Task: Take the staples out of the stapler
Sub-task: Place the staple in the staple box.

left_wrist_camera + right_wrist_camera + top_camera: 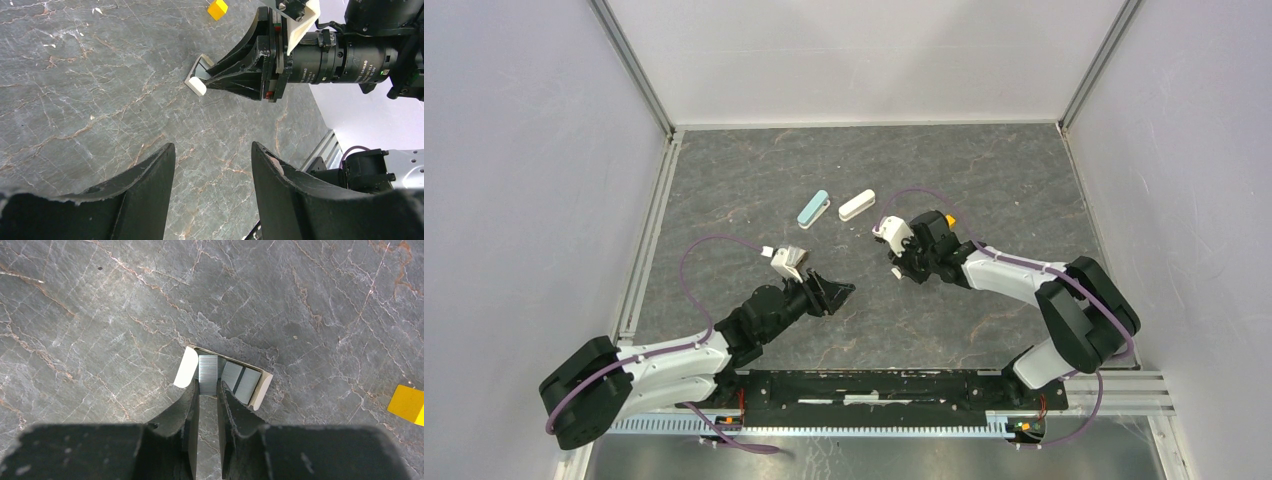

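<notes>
A small white box (186, 369) lies open on the stone tabletop, holding grey staples (239, 377) in several short strips. My right gripper (207, 386) points down into the box, its jaws closed narrowly on the near end of the leftmost strip (208, 367). In the left wrist view the same gripper (206, 82) touches the box (196, 85). A teal stapler (813, 209) and a white stapler (857, 205) lie side by side farther back. My left gripper (212, 147) is open and empty, hovering left of the right gripper (896, 266).
A yellow cube (407, 404) sits just right of the box, and also shows in the left wrist view (217, 9) and behind the right wrist (951, 217). White walls with metal rails (646, 240) border the tabletop.
</notes>
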Robot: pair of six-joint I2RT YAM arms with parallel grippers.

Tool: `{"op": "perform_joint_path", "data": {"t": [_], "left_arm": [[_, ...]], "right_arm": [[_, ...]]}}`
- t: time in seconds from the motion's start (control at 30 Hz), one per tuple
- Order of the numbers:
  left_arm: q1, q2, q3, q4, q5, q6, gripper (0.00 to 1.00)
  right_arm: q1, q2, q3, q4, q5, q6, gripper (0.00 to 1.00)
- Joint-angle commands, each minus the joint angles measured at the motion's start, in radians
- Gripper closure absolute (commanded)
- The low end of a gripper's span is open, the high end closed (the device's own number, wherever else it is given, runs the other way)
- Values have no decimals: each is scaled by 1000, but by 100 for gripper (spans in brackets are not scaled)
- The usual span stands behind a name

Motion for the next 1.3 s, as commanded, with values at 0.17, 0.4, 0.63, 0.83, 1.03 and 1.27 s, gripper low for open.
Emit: {"op": "perform_joint_path", "data": {"t": [0.17, 0.4, 0.63, 0.83, 1.03, 1.27], "left_arm": [[3, -19, -6, 44, -3, 20, 36], [3, -25, -6, 36, -6, 22, 36], [3, -27, -6, 34, -7, 22, 36], [3, -30, -4, 30, -7, 23, 36], [4, -32, -1, 28, -6, 23, 36], [3, -28, 9, 21, -3, 25, 36]], "right_arm": [[4, -6, 33, 2, 19, -6, 78], [5, -10, 33, -3, 20, -3, 77], [5, -13, 34, -3, 17, -3, 76], [4, -19, 33, -5, 13, -2, 75], [5, -24, 33, -5, 8, -2, 73], [5, -35, 31, -5, -7, -3, 72]]}}
